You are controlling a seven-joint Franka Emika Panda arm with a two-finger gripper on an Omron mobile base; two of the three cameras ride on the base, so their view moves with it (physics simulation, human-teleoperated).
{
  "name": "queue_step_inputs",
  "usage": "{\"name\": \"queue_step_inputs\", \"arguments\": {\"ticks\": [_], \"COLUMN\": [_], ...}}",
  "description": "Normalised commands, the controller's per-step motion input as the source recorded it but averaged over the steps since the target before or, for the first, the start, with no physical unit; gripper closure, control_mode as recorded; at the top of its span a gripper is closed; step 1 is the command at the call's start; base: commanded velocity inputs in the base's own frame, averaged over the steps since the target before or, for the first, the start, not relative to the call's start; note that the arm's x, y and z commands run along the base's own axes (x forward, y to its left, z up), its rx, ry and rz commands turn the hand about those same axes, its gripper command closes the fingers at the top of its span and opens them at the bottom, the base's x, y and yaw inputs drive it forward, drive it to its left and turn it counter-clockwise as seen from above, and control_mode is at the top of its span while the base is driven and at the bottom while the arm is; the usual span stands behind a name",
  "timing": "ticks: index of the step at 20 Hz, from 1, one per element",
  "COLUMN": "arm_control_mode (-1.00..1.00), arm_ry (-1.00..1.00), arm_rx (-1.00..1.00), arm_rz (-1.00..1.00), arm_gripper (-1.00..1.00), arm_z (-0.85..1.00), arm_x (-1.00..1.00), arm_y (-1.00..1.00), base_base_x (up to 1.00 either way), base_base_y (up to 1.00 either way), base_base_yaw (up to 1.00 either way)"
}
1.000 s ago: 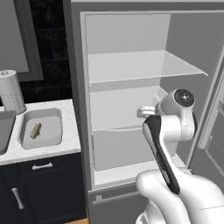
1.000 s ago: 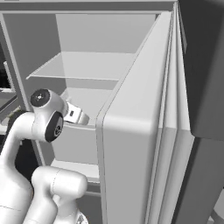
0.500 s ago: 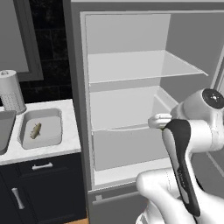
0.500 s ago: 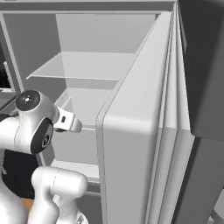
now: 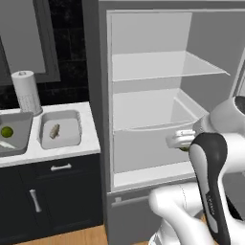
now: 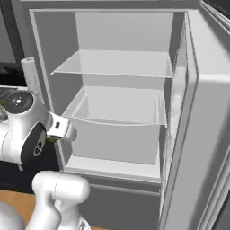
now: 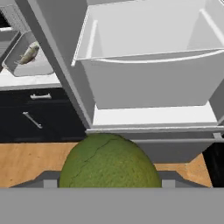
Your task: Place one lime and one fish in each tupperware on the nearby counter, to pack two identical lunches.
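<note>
Gripper (image 5: pixel 183 143) holds a lime (image 7: pixel 109 161) before the open fridge (image 5: pixel 158 91). On the counter (image 5: pixel 62 150), one tupperware (image 5: pixel 59 133) contains a fish (image 5: pixel 54 130).

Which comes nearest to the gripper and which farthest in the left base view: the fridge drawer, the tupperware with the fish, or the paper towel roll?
1. Fridge drawer, just left of the gripper, inside the fridge.
2. Tupperware with the fish, on the counter left of the fridge.
3. Paper towel roll, far left, against the dark wall.
</note>
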Motion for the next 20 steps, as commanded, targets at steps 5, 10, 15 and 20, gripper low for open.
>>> {"name": "queue_step_inputs", "arguments": {"ticks": [5,10,15,20], "arm_control_mode": [1.00,1.00,1.00,1.00], "arm_ry": [0.00,0.00,0.00,0.00], "arm_rx": [0.00,0.00,0.00,0.00], "arm_rz": [0.00,0.00,0.00,0.00], "arm_gripper": [1.00,1.00,1.00,1.00], "arm_z": [0.00,0.00,0.00,0.00], "arm_x": [0.00,0.00,0.00,0.00], "arm_y": [0.00,0.00,0.00,0.00], "base_base_x": [-0.17,0.43,0.87,0.98], "base_base_y": [1.00,1.00,1.00,0.84], "base_base_yaw": [0.02,0.00,-0.01,-0.08]}}
